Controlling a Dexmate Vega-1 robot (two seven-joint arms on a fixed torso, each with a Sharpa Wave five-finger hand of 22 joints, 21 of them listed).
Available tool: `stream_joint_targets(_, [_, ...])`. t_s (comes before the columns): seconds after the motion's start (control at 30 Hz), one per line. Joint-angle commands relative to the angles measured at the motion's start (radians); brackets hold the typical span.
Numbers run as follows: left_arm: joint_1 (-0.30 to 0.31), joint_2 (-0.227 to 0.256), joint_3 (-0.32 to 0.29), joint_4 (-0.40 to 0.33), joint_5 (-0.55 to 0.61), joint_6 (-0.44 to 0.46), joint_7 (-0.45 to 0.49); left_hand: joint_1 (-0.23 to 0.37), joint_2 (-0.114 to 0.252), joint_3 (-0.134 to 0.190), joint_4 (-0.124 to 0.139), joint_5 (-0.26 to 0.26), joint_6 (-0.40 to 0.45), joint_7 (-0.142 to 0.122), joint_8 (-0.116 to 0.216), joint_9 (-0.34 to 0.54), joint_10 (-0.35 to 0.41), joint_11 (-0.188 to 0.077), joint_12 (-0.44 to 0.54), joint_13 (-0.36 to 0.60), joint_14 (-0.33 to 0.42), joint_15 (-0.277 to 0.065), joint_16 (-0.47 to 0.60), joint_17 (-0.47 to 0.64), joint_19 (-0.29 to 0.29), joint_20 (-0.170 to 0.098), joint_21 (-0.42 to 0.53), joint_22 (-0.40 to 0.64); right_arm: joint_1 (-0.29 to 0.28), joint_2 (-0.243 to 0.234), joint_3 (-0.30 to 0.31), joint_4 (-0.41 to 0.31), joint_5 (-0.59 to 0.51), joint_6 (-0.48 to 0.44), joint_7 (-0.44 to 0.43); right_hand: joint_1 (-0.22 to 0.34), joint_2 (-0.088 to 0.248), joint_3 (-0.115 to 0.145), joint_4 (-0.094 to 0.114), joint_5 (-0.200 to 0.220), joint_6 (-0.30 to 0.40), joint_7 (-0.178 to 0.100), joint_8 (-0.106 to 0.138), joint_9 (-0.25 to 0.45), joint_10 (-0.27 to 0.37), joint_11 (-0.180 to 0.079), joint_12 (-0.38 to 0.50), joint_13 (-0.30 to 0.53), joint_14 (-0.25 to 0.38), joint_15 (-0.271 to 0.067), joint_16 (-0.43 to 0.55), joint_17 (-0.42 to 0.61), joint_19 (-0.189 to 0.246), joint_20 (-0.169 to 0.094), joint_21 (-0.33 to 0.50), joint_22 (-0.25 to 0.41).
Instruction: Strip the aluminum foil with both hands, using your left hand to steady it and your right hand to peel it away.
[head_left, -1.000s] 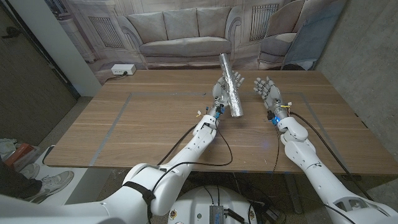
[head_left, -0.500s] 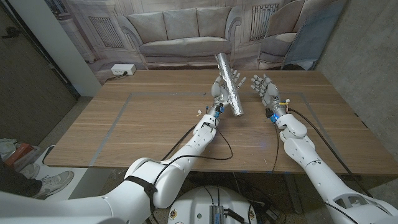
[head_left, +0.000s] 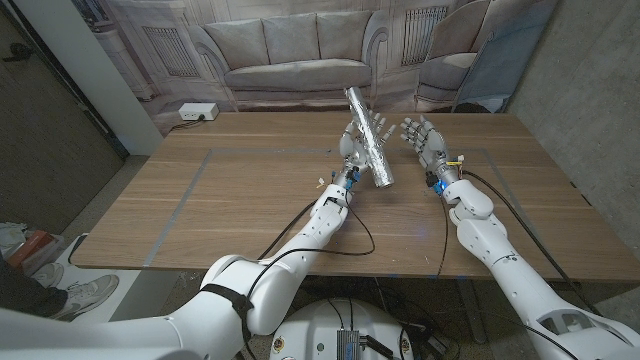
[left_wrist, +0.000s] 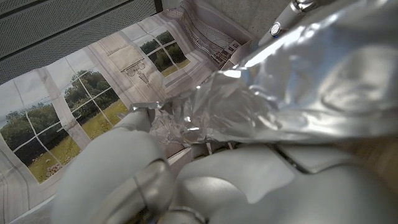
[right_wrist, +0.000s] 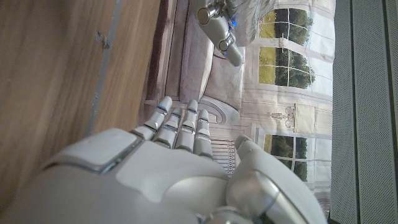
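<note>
Held up over the far middle of the table (head_left: 250, 190) by the left hand (head_left: 353, 143): a foil roll (head_left: 369, 137), tilted, upper end leaning toward the backdrop (head_left: 300, 45), lower end toward the near edge; clear of the wood along its whole length; grasped around its lower half, fingers spread open behind it. Seen close in the left wrist view as crinkled silver foil (left_wrist: 292, 81) pressed against that hand's pale fingers (left_wrist: 118, 174). Raised just beside the roll, on its right: the right hand (head_left: 424, 143), released, fingers (right_wrist: 180, 127) apart and pointing up, palm turned toward the roll, nothing in it, not touching the foil. On the table's far left edge, against the backdrop: a white power strip (head_left: 198, 112).
</note>
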Motion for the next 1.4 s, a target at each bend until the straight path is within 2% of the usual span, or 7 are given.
stream_joint_targets(0.03, [0.062,0.000,0.000,-0.105,-0.007,0.012,0.115,0.025,0.027,0.020,-0.009,0.008,0.037,-0.022,0.007,-0.008,0.020,-0.021,0.017,0.005,0.001,-0.045,0.014,0.010,0.011,0.001,-0.006,0.005,-0.041,-0.071,-0.020,-0.179,-0.066,-0.095,-0.041,0.024,-0.022,-0.003,-0.028,-0.003,-0.007,0.011,-0.003,0.002,-0.004,0.015,-0.007,0.005,0.013,0.033,0.002,0.001,0.006,-0.005,-0.006,-0.001])
stream_joint_targets(0.2, [0.086,0.001,0.005,-0.155,-0.031,0.039,0.152,0.017,0.022,0.014,-0.010,0.001,0.077,0.001,0.021,-0.017,0.016,-0.019,0.018,0.007,-0.021,-0.045,0.009,0.014,-0.004,0.001,-0.018,0.006,-0.051,-0.104,-0.028,-0.248,-0.106,-0.133,-0.056,0.038,-0.053,-0.012,-0.055,-0.007,-0.011,0.015,-0.003,0.001,-0.004,0.025,-0.007,0.005,0.022,0.049,0.003,0.002,0.018,0.037,-0.010,-0.003])
stream_joint_targets(0.33, [0.075,-0.003,-0.003,-0.131,-0.061,0.051,0.103,0.015,0.018,0.012,-0.011,0.000,0.073,0.008,0.019,-0.019,0.004,-0.018,0.014,0.008,-0.029,-0.041,0.008,0.015,-0.008,0.004,-0.022,0.006,-0.055,-0.114,-0.030,-0.272,-0.121,-0.140,-0.058,0.045,-0.071,-0.019,-0.070,-0.008,-0.009,0.017,-0.001,0.001,-0.004,0.023,-0.006,0.005,0.028,0.055,0.003,0.002,0.026,0.070,-0.012,-0.004])
stream_joint_targets(0.67, [0.124,-0.004,0.012,-0.225,-0.073,0.076,0.233,-0.002,0.007,0.000,-0.007,-0.001,0.055,0.012,0.010,-0.025,0.003,-0.012,0.017,0.009,-0.029,-0.043,0.011,0.018,-0.016,-0.001,-0.030,0.006,-0.092,-0.176,-0.048,-0.447,-0.229,-0.264,-0.149,0.061,-0.088,-0.031,-0.104,-0.007,0.013,0.015,0.008,0.003,0.037,0.034,0.009,0.006,0.111,0.083,0.024,0.006,0.079,0.165,-0.013,-0.003])
stream_joint_targets(1.0, [0.168,0.011,0.039,-0.318,-0.072,0.070,0.368,0.003,0.004,-0.001,-0.019,0.008,0.165,0.010,0.058,-0.031,0.033,-0.020,0.035,0.013,-0.023,-0.050,0.014,0.020,-0.009,-0.011,-0.037,0.007,-0.101,-0.206,-0.077,-0.584,-0.345,-0.408,-0.274,0.124,-0.101,-0.015,-0.166,0.000,0.068,0.009,0.022,0.005,0.113,0.033,0.035,0.012,0.227,0.068,0.041,0.011,0.162,0.157,-0.002,0.001])
stream_joint_targets(1.27, [0.178,0.036,0.062,-0.353,-0.067,0.073,0.411,0.027,-0.006,0.002,-0.042,0.010,0.204,0.005,0.081,-0.030,0.044,-0.030,0.042,0.014,-0.009,-0.053,0.016,0.018,0.005,-0.014,-0.037,0.007,-0.079,-0.229,-0.120,-0.670,-0.423,-0.561,-0.361,0.164,-0.115,-0.010,-0.201,-0.001,0.092,0.001,0.028,0.007,0.126,0.025,0.039,0.014,0.249,0.056,0.040,0.013,0.167,0.152,-0.006,0.002])
stream_joint_targets(1.4, [0.162,0.044,0.071,-0.319,-0.062,0.060,0.376,0.020,-0.042,-0.019,-0.052,0.006,0.169,0.021,0.074,-0.029,0.027,-0.030,0.037,0.015,-0.021,-0.055,0.011,0.018,0.002,-0.012,-0.043,0.007,-0.067,-0.227,-0.133,-0.702,-0.421,-0.637,-0.384,0.173,-0.119,-0.009,-0.208,-0.002,0.095,-0.002,0.028,0.007,0.123,0.022,0.038,0.014,0.244,0.054,0.037,0.013,0.166,0.154,-0.008,0.002])
